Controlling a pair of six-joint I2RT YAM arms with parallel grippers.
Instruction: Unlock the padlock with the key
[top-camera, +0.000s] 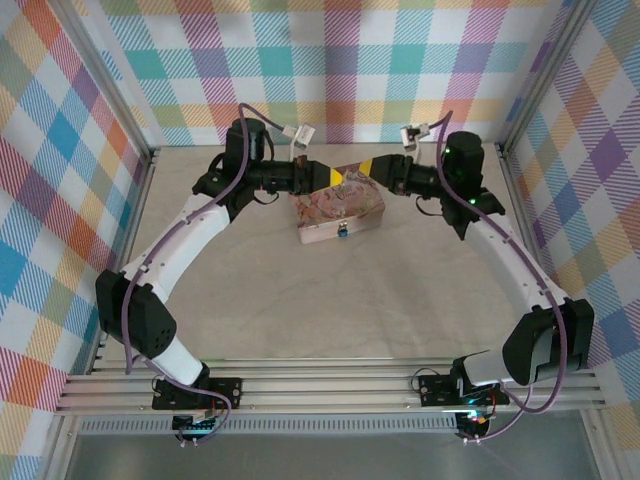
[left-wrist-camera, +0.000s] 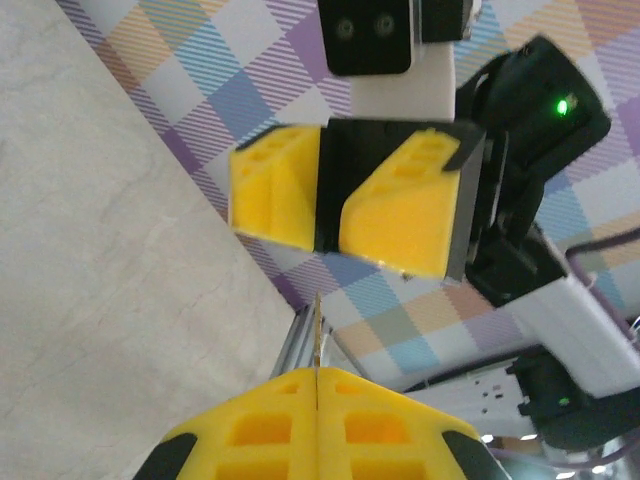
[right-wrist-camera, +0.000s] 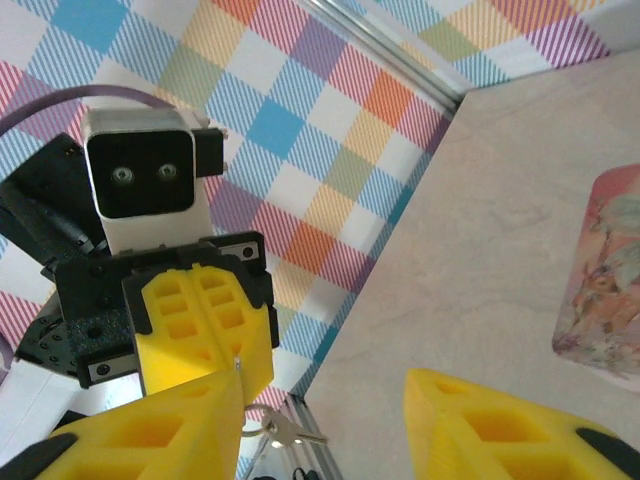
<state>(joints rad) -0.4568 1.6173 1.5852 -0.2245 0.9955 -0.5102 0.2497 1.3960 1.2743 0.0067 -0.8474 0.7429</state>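
Observation:
The tiny blue padlock (top-camera: 342, 232) hangs on the front face of a pink floral tin (top-camera: 335, 205) mid-table. Both grippers meet tip to tip in the air above the tin's back edge. My left gripper (left-wrist-camera: 317, 372) is shut on the key (left-wrist-camera: 318, 325), whose thin metal edge sticks up out of the seam between the yellow pads. In the right wrist view a ring with a small silver key (right-wrist-camera: 288, 433) dangles under the left gripper (right-wrist-camera: 230, 352). My right gripper (right-wrist-camera: 325, 385) faces it, open, its left finger close beside the ring and nothing between its pads.
The tin (right-wrist-camera: 605, 270) lies below and to the right in the right wrist view. Plaid walls and aluminium frame posts close in the bare beige tabletop (top-camera: 330, 300). Both arms arch inward from the near corners.

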